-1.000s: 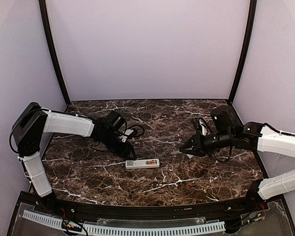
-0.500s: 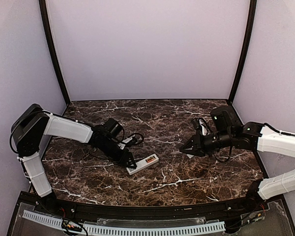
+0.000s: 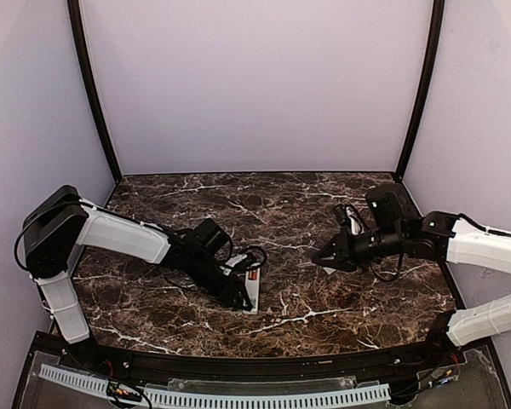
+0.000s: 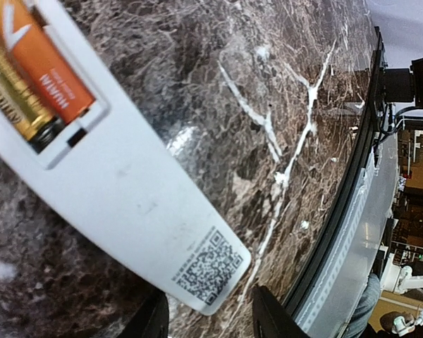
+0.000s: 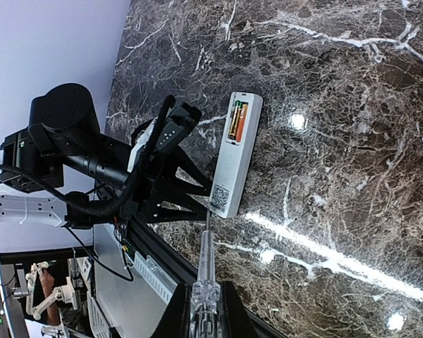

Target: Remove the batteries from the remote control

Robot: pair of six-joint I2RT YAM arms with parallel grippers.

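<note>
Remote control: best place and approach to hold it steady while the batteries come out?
Probably the QR-code end, pinched across the narrow width, coming in along its length from that end. The remote control lies flat, back up, with slim sides, and the batteries sit exposed toward the other end, so that stays clear.

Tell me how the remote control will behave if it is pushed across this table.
It will probably slide and pivot easily: the remote control lies flat on the glossy marble table. It looks like a stiff plastic slab, so it is unlikely to bend. The batteries sit in an open recess, so tilting might shake them loose.
</note>
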